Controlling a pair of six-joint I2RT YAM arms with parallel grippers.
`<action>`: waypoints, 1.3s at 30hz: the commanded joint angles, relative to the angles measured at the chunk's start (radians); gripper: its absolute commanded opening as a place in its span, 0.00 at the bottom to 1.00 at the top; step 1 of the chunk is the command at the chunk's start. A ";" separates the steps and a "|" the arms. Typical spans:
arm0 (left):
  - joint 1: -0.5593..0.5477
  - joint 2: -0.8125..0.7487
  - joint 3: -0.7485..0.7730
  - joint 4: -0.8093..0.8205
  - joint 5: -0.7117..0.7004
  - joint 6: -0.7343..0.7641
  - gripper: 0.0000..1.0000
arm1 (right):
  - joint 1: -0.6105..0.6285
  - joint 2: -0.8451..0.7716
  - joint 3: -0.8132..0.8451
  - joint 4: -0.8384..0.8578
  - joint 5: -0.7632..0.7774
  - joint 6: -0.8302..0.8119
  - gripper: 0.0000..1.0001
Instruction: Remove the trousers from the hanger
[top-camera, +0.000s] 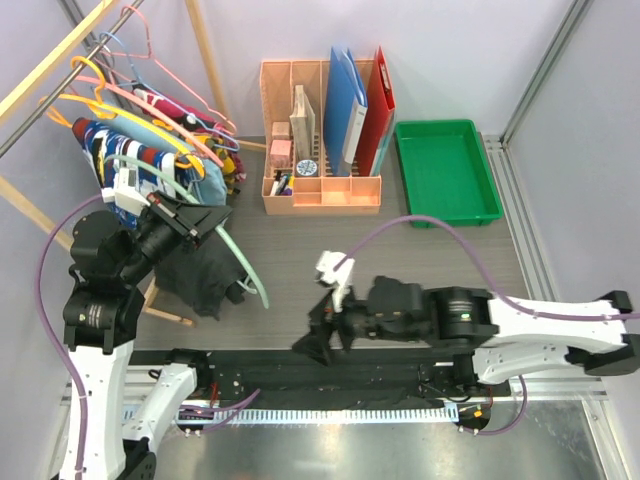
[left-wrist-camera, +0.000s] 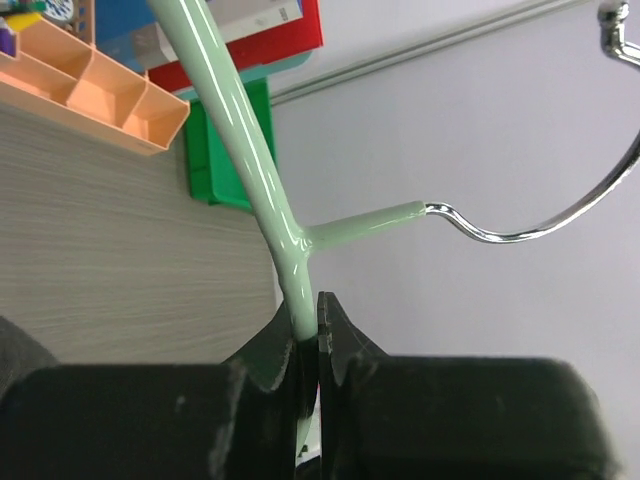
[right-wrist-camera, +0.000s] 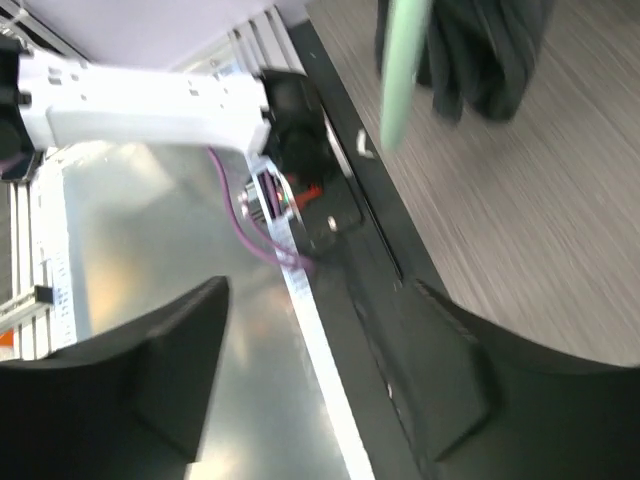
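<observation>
Trousers (top-camera: 195, 272) in black hang long-axis down below the mint hanger (left-wrist-camera: 268, 190) I clamp in my left gripper (left-wrist-camera: 318, 312); my right gripper (right-wrist-camera: 318, 300) gapes empty.

Organizer (top-camera: 322, 190), green tray (top-camera: 445, 175) on table (top-camera: 420, 260)
</observation>
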 joint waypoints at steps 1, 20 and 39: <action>0.008 -0.016 0.083 0.094 0.086 0.105 0.00 | 0.002 -0.208 -0.092 -0.188 0.081 0.012 0.87; 0.008 -0.067 0.141 0.148 0.312 -0.081 0.00 | 0.001 -0.135 -0.435 0.807 0.160 -0.606 0.98; 0.008 -0.107 0.173 0.157 0.322 -0.154 0.00 | -0.062 0.050 -0.188 0.792 -0.144 -0.601 0.81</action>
